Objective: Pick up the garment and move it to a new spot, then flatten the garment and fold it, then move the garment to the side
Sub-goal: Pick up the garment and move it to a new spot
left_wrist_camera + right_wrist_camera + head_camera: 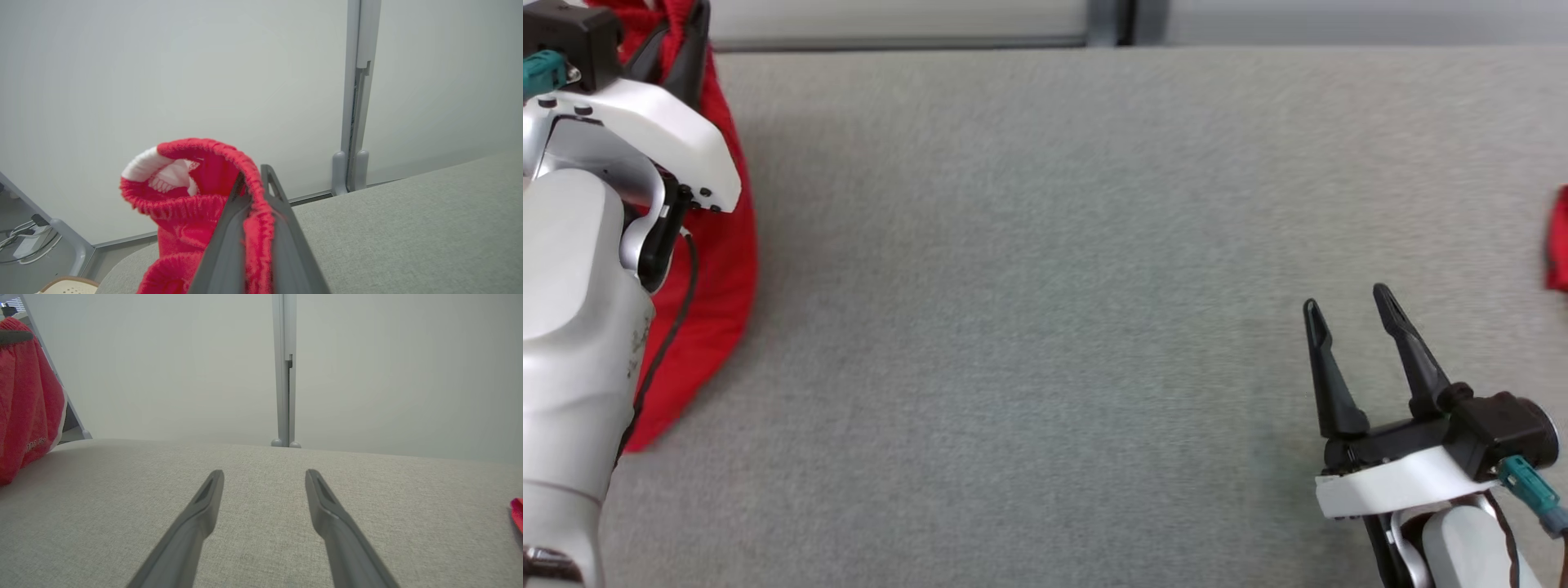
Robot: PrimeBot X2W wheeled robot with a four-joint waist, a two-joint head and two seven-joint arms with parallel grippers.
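Observation:
The red garment (715, 269) hangs at the far left of the grey table, its lower part draping onto the surface. In the left wrist view my left gripper (254, 176) is shut on the garment's ribbed red waistband (184, 208), which curls over to show a white lining. The right wrist view has the garment (24, 400) hanging at its left edge. My right gripper (1347, 304) hovers over the table's near right, open, with nothing between its fingers (204, 506).
The grey fabric table (1045, 286) stretches wide between the two arms. A small red piece (1558, 237) lies at the right edge. A pale partition wall with a grey post (284, 375) stands behind the table.

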